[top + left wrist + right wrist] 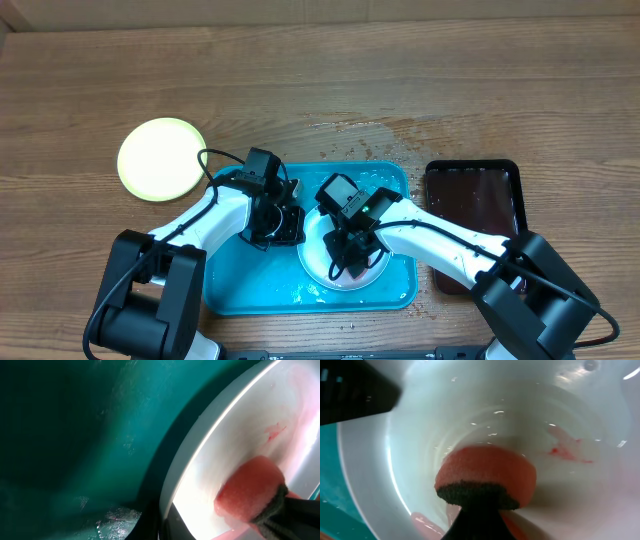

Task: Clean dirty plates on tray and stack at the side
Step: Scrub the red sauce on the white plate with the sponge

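Observation:
A pale plate [318, 262] with a white centre lies in the right half of the turquoise tray [240, 285]. My right gripper [352, 252] is shut on a red sponge [487, 472] with a dark scouring side, pressed into the wet plate centre [580, 415]. A red smear [565, 450] shows beside the sponge. My left gripper [290, 228] is shut on the plate's left rim [200, 455], its dark fingers [150, 527] either side of the edge. A yellow-green plate [161, 158] rests on the table to the tray's far left.
A dark brown-black empty tray [475, 200] stands right of the turquoise tray. Water droplets spot the wooden table [380, 130] behind the tray. The tray floor [75, 435] is wet.

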Robot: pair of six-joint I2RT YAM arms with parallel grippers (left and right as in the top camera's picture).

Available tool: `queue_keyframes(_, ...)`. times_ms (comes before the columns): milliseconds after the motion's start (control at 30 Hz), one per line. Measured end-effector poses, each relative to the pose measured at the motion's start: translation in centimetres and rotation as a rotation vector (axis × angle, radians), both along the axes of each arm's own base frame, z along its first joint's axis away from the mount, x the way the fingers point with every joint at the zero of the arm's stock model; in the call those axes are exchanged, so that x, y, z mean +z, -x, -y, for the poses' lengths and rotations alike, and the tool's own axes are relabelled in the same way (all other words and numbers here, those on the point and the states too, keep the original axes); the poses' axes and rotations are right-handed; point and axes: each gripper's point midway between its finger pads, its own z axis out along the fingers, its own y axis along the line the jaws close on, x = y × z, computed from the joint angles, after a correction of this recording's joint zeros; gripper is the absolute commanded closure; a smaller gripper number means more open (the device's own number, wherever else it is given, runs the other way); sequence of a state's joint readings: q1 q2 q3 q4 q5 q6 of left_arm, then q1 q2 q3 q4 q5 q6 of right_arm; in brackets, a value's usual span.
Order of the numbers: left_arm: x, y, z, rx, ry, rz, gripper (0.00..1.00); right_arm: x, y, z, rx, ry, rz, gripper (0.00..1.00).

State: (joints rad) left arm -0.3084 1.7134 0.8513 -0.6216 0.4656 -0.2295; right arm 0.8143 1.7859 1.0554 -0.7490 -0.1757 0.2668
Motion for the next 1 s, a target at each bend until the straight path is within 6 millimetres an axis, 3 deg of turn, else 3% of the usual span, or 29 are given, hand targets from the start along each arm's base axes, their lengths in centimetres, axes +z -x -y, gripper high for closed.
queue_keyframes(167,0.1,-0.1,0.2,0.002,0.01,0.003,0.96,0.3,-1.2,-0.4,-0.079,-0.048,-0.003,0.96)
queue_keyframes(433,0.1,0.1,0.6,-0.003,0.027,-0.008,0.96,1.0,-7.7,1.9,-0.365,-0.146,0.04,0.96)
queue_keyframes(500,0.1,0.2,0.8,-0.004,0.031,-0.011,0.96,1.0,-8.4,2.6,-0.404,-0.147,0.039,0.96)
queue_keyframes(667,0.1,0.3,0.8,0.008,0.033,-0.021,0.96,-0.4,-7.8,4.0,-0.438,-0.09,-0.018,0.96)
queue_keyframes(1000,0.1,0.5,1.3,0.005,0.05,-0.03,0.96,-0.3,-4.9,5.9,-0.322,0.055,-0.082,0.96)
